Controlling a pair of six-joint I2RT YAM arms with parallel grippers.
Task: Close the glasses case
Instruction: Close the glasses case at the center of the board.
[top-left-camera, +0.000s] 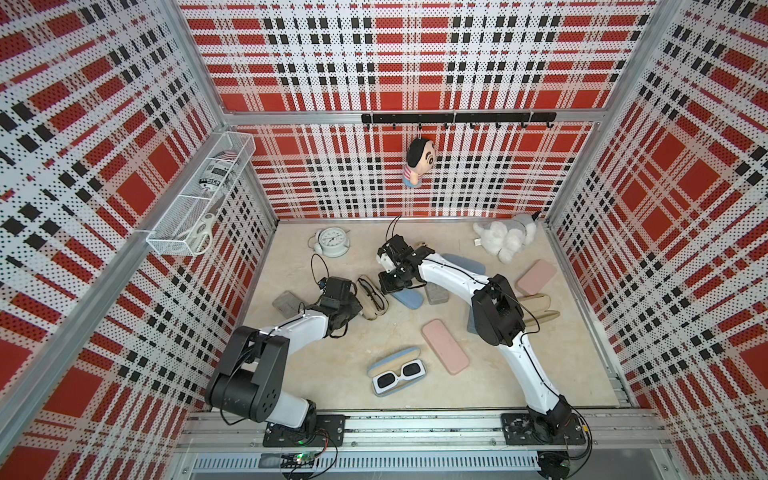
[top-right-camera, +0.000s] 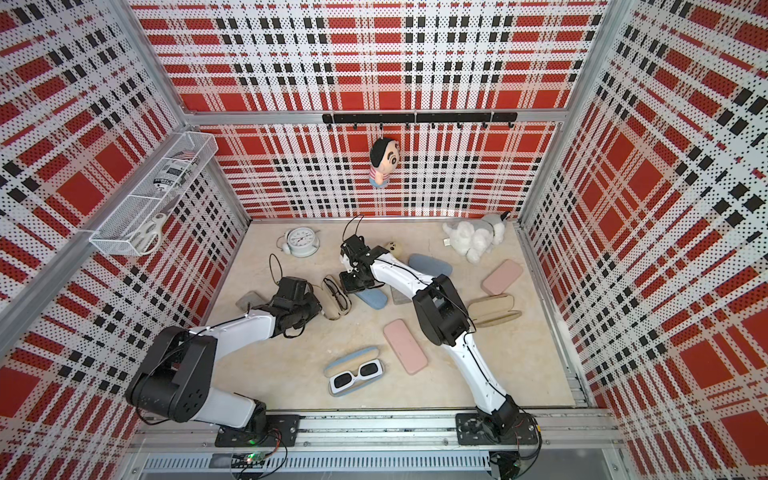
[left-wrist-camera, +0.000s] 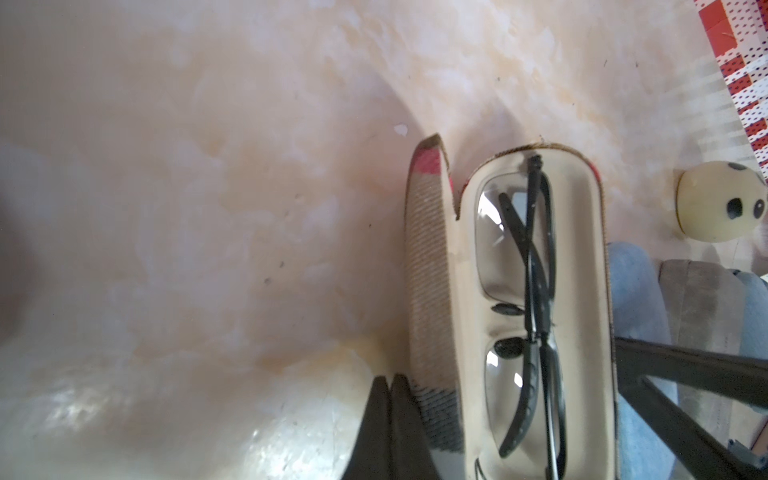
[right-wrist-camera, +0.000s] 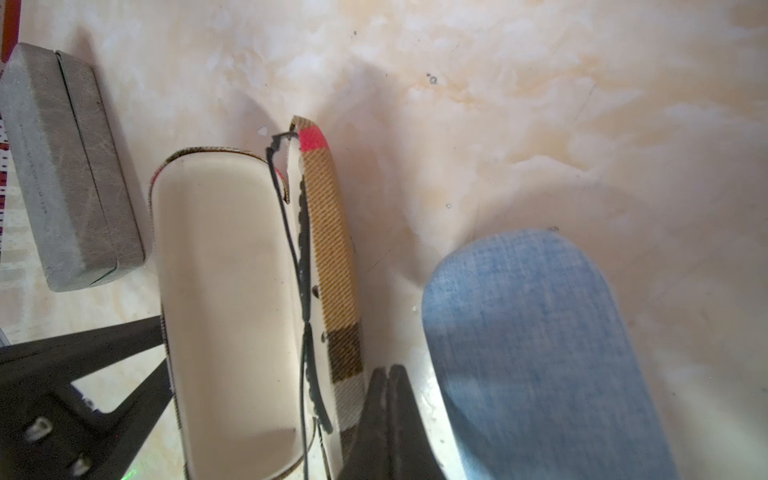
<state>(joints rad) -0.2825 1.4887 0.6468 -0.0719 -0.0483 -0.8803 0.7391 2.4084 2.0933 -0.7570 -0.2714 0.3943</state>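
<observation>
Plaid glasses case (top-left-camera: 372, 297) open mid-surface (top-left-camera: 332, 365), black glasses (left-wrist-camera: 532, 291) inside. Left claw (left-wrist-camera: 390, 380) pinched together, empty, beside one long side. Right claw (right-wrist-camera: 388, 370) likewise, opposite side, near blue case (right-wrist-camera: 532, 353).

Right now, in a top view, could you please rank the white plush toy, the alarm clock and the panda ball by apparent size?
Largest: white plush toy.
Next: alarm clock.
Smallest: panda ball.
All three lie about equally far back, so nearness hardly matters.
</observation>
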